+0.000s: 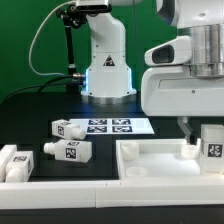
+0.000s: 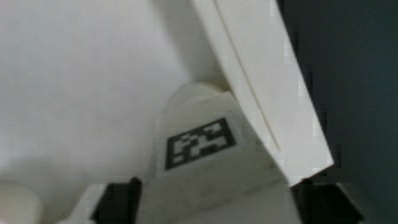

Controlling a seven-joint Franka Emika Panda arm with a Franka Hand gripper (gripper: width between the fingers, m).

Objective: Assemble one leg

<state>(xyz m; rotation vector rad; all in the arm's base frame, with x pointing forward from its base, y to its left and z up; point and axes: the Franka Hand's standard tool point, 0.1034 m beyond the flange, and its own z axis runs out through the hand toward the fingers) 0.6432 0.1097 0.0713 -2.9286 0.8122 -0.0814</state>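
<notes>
- Pincer (image 2: pixel 215 203) hangs low over the near corner of the tray-shaped part (image 1: pixel 150 165), at the exterior view's right; its fingers (image 2: pixel 121 200) stand spread, pinching nothing.
- One leg (image 2: pixel 210 140) sits between the fingers, against the tray's raised wall (image 2: pixel 267 90), tag facing the wrist camera.
- We judge the step to be seating or twisting this leg; best to centre the fingers on it before closing.
- Spare legs (image 1: pixel 68 152) lie on the desk (image 1: pixel 40 110) near the marker board (image 1: pixel 113 127).

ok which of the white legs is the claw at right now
The leg standing in the tray corner at the exterior view's right, directly under the claw. The other legs lie loose on the table, far left.
</notes>
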